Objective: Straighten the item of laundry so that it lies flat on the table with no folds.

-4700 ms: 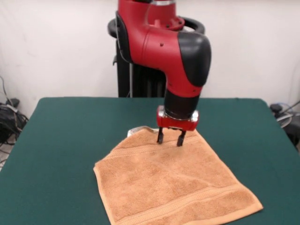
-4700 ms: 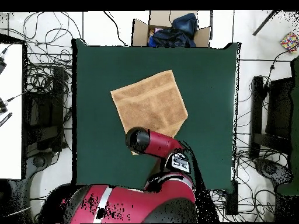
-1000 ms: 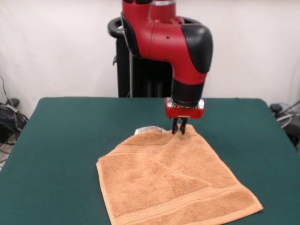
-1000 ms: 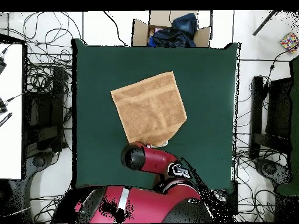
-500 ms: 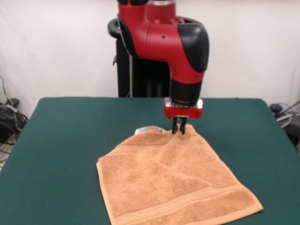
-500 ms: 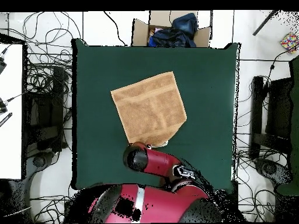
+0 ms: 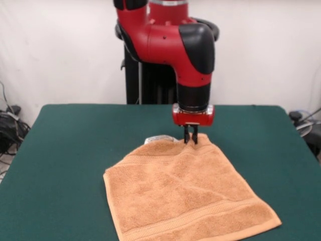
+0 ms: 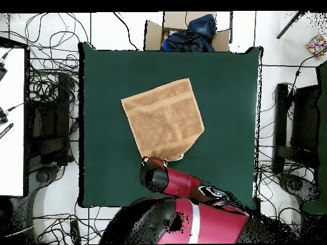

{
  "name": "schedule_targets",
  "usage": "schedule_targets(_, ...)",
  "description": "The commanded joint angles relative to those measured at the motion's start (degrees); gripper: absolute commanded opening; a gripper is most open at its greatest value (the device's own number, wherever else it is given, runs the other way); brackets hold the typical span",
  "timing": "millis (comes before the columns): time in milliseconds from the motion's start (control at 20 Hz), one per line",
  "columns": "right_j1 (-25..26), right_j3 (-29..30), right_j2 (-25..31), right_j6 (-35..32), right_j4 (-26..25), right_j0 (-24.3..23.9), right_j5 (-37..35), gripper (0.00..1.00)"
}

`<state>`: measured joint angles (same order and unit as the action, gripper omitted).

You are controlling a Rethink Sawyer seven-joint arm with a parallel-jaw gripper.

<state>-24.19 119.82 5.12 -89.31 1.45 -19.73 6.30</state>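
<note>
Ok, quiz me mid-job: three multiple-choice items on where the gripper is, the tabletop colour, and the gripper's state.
1. Where on the orange-tan terry-cloth towel is the gripper?
A. Its far edge, nearest the robot's base
B. Its centre
C. Its corner nearest the front camera

2. What colour is the felt-like table top?
A. Grey
B. Dark green
C. Blue

3. How are the fingers?
A. Wide apart above the cloth
B. Closed together on the towel's edge
C. Out of sight

Answers: 1 A, the gripper meets the towel's far edge in the front view; 2 B, green shows around the cloth; 3 B, the fingers sit together, pinching cloth.
</note>
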Motion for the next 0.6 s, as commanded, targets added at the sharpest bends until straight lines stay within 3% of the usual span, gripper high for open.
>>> schedule_targets(50, 19.54, -4.09, 20.29, -19.63, 3.74, 1.14, 5.39, 0.00)
schedule_targets(350, 19.73, -3.02, 22.52, -19.96, 4.46, -0.20, 4.25, 0.00)
schedule_targets(600, 14.63, -1.36, 19.05, -22.36, 8.24, 4.82, 5.20, 0.00)
